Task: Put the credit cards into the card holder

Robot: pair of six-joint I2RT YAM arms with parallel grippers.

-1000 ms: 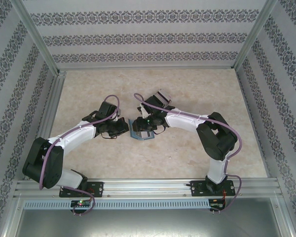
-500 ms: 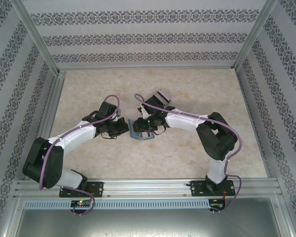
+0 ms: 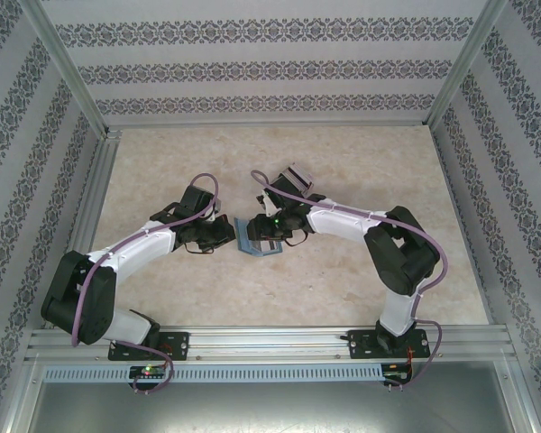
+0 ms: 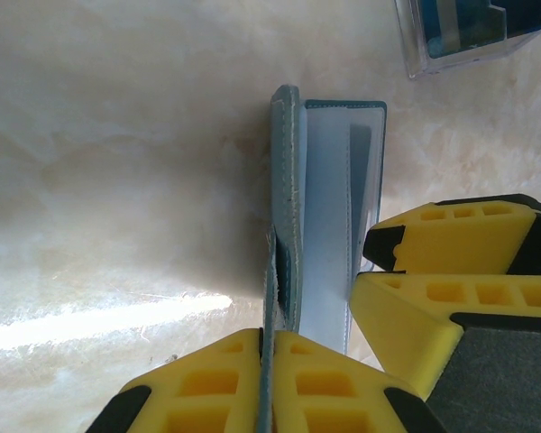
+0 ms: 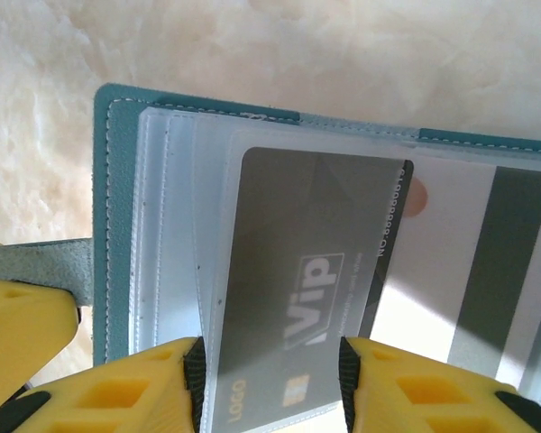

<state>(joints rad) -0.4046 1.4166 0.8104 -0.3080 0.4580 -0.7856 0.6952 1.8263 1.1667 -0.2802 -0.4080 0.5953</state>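
A: Where is the card holder [image 3: 252,244]?

B: In the middle of the table [image 3: 361,289], lying open between the two arms. The left gripper [image 4: 270,347] is pinched tight on its teal flap [image 5: 63,266] — the cover shows edge-on in the left wrist view.

A: And the right gripper [image 5: 270,361]?

B: Its fingers [image 5: 415,388] stand apart, one on each side of the near end of a grey card [image 5: 307,262] marked VIP. They do not squeeze it.

A: Is that card in?

B: It lies under a clear sleeve [image 5: 176,225] of the holder. To its right a whitish card [image 5: 442,271] with a dark stripe sits in the holder too.

A: Anything else?

B: A clear box [image 4: 460,41] with something blue in it — on the table near the holder, not touching it.
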